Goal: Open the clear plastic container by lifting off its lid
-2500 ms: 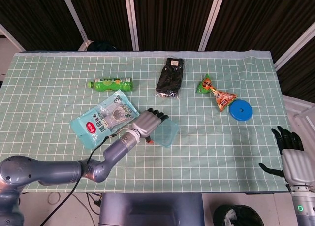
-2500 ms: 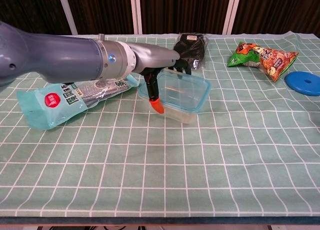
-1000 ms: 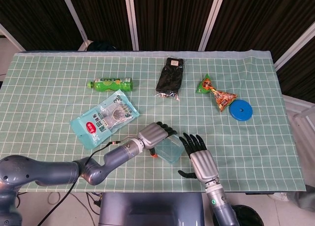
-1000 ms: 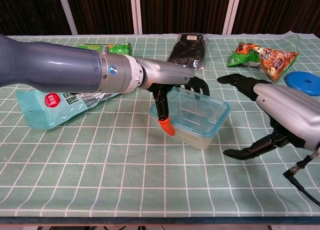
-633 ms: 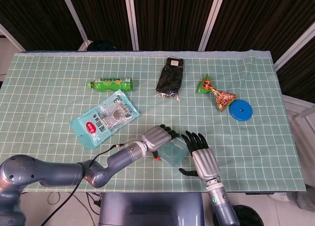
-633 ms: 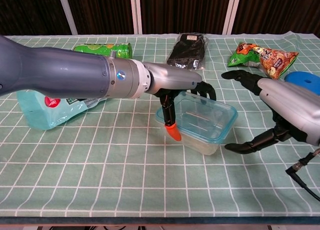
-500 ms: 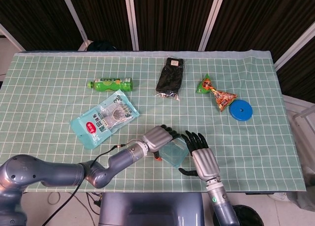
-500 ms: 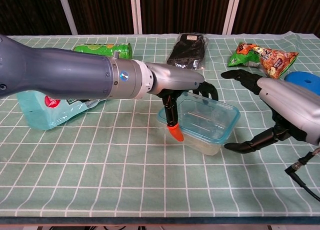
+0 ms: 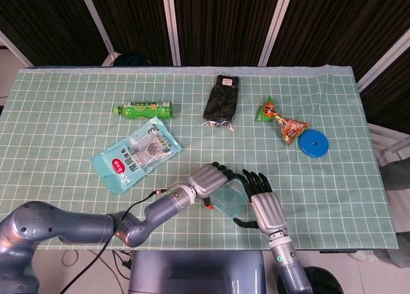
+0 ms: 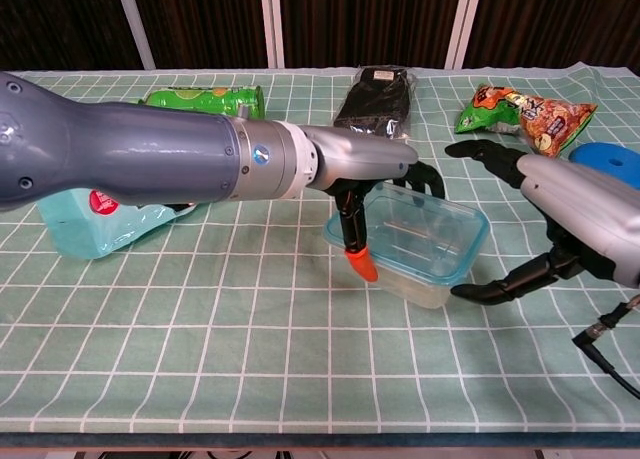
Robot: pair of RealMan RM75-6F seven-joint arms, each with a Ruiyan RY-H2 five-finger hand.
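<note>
Left robot hand grips clear plastic container; right robot hand open at its 3 o'clock. Advice: brace base, peel lid from corner.

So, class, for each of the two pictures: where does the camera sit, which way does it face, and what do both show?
Head view: high above the near edge, looking down on the whole table; both forearms show.
Chest view: lower but well above the table, facing across and down at a slant; the left arm fills the left side.
Shared: the left hand on the clear container, the right hand spread beside it, the green bottle, the blue disc.
</note>
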